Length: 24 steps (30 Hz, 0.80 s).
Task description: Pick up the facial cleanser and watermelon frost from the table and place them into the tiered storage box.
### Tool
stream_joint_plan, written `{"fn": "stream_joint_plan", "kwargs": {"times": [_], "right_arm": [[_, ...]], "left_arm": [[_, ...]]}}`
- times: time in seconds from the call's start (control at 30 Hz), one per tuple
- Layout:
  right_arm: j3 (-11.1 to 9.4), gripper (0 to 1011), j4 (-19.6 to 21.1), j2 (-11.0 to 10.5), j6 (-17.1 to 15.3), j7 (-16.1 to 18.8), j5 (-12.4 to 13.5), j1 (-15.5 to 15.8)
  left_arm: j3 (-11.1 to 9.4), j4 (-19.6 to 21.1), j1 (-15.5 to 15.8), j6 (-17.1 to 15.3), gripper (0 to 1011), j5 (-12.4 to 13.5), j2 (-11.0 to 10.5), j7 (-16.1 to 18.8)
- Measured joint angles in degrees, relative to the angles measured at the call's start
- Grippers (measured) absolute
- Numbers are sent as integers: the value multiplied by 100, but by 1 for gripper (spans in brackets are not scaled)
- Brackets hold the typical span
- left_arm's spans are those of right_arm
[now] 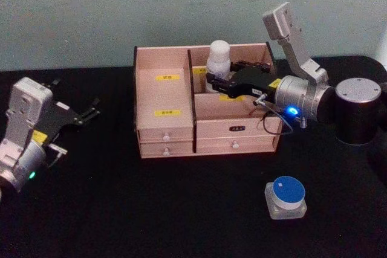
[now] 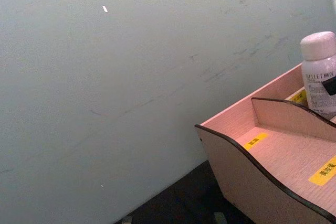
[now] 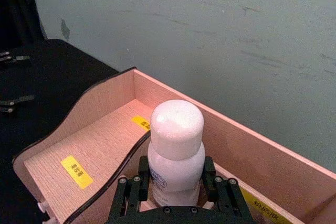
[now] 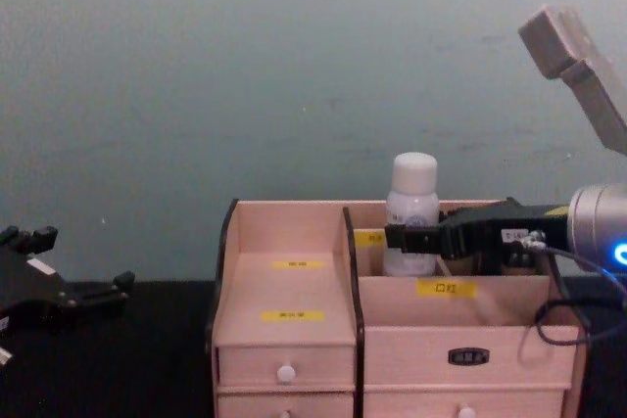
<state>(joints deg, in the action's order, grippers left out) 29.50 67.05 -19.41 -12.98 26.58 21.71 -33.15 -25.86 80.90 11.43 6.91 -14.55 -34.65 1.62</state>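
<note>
Upper centre, head view: my right pincer (image 1: 214, 78) grips the upright white bottle (image 1: 218, 57) in the middle compartment of the tiered storage box (image 1: 172, 96). Blue-lidded jar (image 1: 285, 196) lower right on the surface (image 1: 151, 209). Left pincer (image 1: 92, 109) far left, released.

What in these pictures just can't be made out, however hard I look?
- Base of the white bottle: in the chest view, hidden behind the front wall of the tiered storage box and the right pincer gripping it.
- Writing on the yellow labels: in the head view, too small to read.
- Any print on the blue-lidded jar: in the head view, too small and blurred.
- The lowest drawers: in the chest view, cut off by the bottom edge.
</note>
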Motion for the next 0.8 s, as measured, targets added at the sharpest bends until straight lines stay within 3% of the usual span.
{"fn": "stream_joint_plan", "kwargs": {"times": [0.57,0.8], "right_arm": [[-32,604,-67,42,11,0,-77,21],[-33,803,-61,40,12,-1,-67,24]], "left_arm": [[0,0,0,0,1001,0,0,0],[0,0,0,0,1001,0,0,0]]}}
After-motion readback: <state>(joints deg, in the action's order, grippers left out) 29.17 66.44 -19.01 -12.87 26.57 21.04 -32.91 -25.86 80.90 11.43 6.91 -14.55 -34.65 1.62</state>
